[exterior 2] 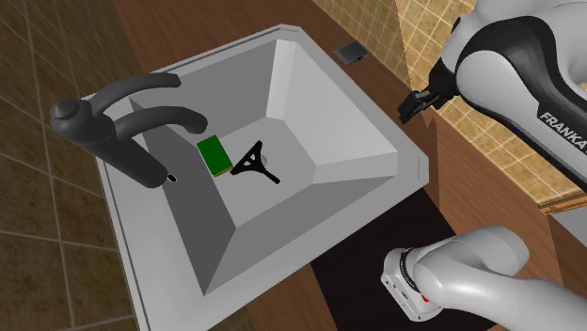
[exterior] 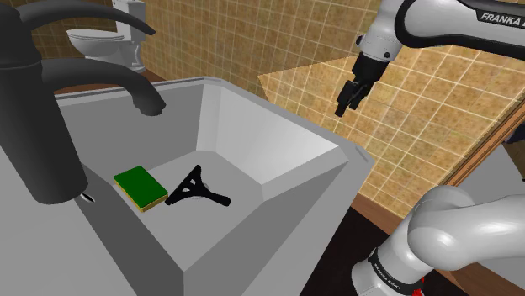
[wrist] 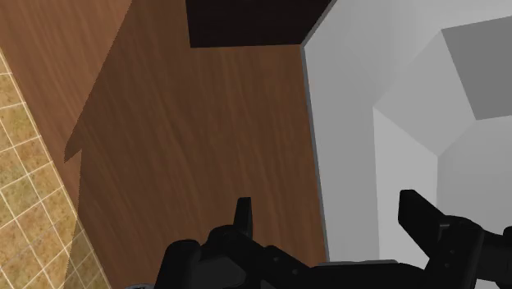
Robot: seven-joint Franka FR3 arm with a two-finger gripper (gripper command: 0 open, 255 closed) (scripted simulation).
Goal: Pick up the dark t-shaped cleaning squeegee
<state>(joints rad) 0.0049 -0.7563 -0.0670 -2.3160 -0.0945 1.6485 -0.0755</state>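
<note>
The dark T-shaped squeegee [exterior: 198, 192] lies flat on the floor of the grey sink [exterior: 252, 143], close beside a green sponge [exterior: 140, 187]. From the second exterior view, the squeegee [exterior 2: 254, 165] rests at the basin's middle next to the sponge [exterior 2: 214, 155]. My gripper [exterior: 342, 108] hangs high in the air beyond the sink's far rim, well apart from the squeegee. In the wrist view the gripper [wrist: 331, 217] is open, with nothing between its fingers [wrist: 244, 215], over the edge where the sink rim [wrist: 369, 82] meets the wooden counter [wrist: 205, 123].
A tall black faucet [exterior: 50, 109] arches over the basin on the shoulder view's left. Tiled walls stand behind the counter. A toilet [exterior: 101, 38] sits in the background. A small grey plate [exterior 2: 351, 52] lies on the counter past the sink.
</note>
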